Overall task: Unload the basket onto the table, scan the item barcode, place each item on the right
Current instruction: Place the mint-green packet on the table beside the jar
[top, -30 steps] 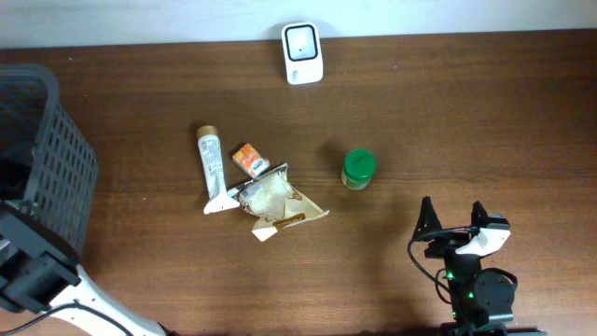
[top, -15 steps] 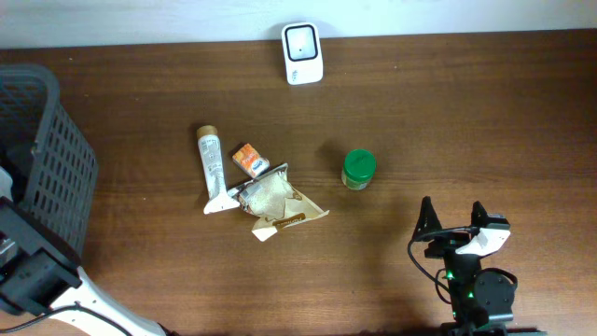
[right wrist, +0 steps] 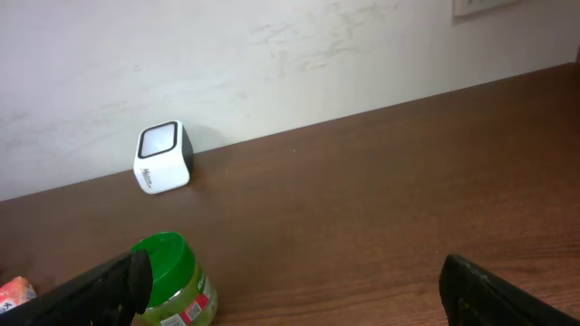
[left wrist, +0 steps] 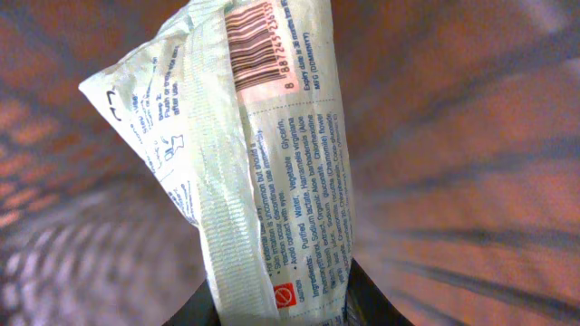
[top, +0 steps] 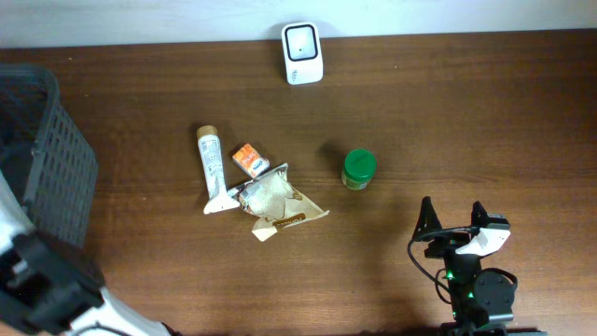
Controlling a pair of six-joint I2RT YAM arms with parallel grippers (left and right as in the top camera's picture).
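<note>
Left pincer (left wrist: 285, 304) grips a packet (left wrist: 272, 172) by its end, so the barcode (left wrist: 265, 41) stays exposed for the far scanner (top: 303, 53). Right pincer (top: 454, 224) is wide, empty.

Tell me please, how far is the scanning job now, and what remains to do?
Done: the left gripper is closed on a white packet, its barcode showing to the wrist camera. In hand: the left arm is at the left side of the table, away from the scanner at the far edge. Left: bring the barcode to the scanner's window. The right gripper is open near the green-lidded jar.
</note>
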